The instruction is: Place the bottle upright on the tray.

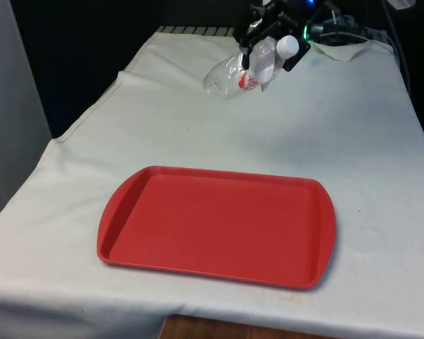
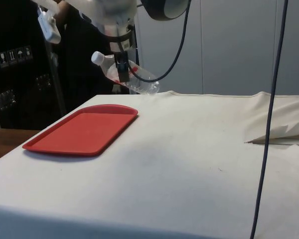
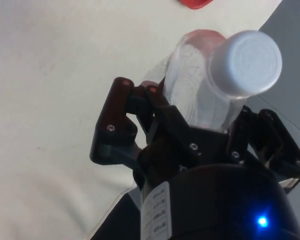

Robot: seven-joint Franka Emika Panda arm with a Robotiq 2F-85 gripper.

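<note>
- The clear plastic water bottle (image 1: 244, 70) is clamped in the black gripper (image 1: 263, 51) by its upper body, with the fingers closed around it some way below the white cap (image 3: 246, 63).
- The bottle is held up off the white cloth (image 1: 353, 127), tilted, cap end higher and base lower, as seen from the side (image 2: 127, 74).
- Relative to the red tray (image 1: 219, 226), the bottle is well apart, out past the tray's far edge toward the robot; nothing is sitting on the tray.
- Judged from this, the carry step is in hand: the bottle has to be brought over the tray and rotated until the base points straight down.
- It's probably best if the tilt gets taken out before lowering, so the base lands flat rather than on an edge.
- The middle of the tray should be aimed for, away from the raised rim (image 2: 114, 130).
- An empty-looking bottle like this is likely light and tippy, so the grip shouldn't be let go until the base is fully seated.
</note>
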